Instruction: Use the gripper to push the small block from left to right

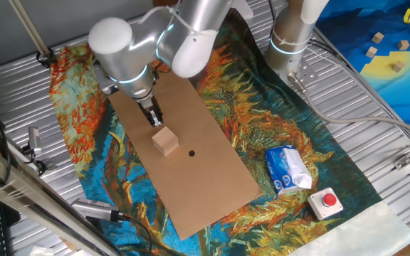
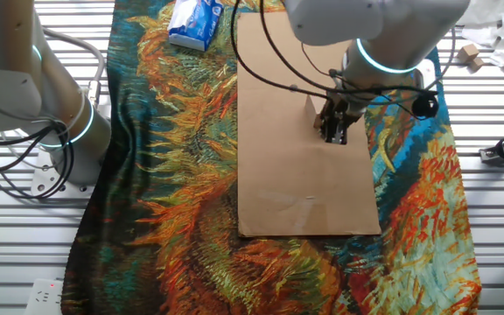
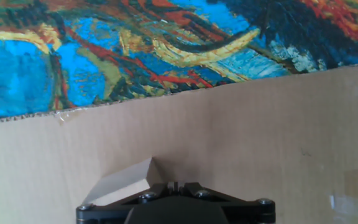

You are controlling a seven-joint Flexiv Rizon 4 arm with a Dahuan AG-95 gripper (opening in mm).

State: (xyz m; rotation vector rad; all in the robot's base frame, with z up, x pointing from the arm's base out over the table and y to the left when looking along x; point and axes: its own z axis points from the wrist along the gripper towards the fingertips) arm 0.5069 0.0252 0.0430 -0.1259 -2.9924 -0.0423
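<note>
My narrow black two-fingered gripper (image 1: 154, 119) clenched, grasping nothing, right behind small tan wooden cube (image 1: 166, 140). Push barely begun, most of brown cardboard sheet (image 1: 212, 163) ahead.

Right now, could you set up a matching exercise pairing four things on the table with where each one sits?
Things:
1. small block
2. gripper
3. blue-and-white packet
4. red-buttoned box

Places:
A. near the cloth's corner, beside the packet
B. on the cardboard sheet, near a dark dot
C. on the patterned cloth, off the cardboard
D. just above the cardboard, close against the block

Pairs: 1-B, 2-D, 3-C, 4-A
</note>
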